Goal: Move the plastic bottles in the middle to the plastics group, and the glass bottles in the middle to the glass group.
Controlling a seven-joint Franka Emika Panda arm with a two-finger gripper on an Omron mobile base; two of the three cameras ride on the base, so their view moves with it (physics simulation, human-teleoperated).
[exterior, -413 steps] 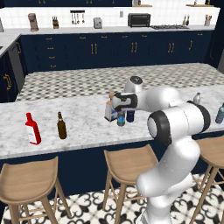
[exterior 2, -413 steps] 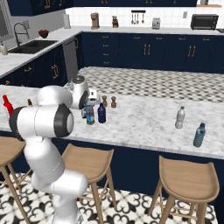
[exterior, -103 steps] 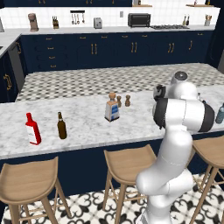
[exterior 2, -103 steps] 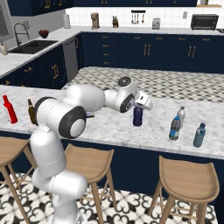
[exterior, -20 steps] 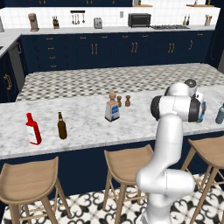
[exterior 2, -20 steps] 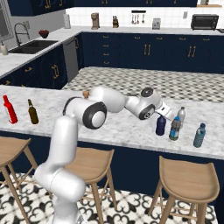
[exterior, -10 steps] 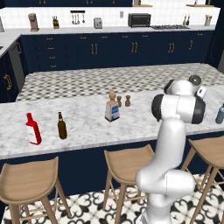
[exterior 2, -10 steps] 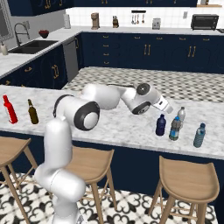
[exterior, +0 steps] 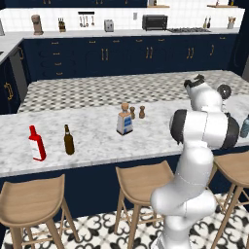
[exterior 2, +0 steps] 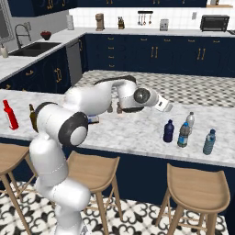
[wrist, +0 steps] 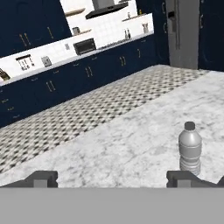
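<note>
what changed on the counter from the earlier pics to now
The dark blue bottle and the blue-label bottle went from the middle to the right end, beside the grey-cap bottle and teal bottle. The gripper let go and rose, open. The cork bottle, red bottle and beer bottle stayed put.

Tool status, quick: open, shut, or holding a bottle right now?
Tool: open and empty, its fingertips spread wide apart in the hand view, with the grey-capped clear bottle standing free on the counter beyond them.
</note>
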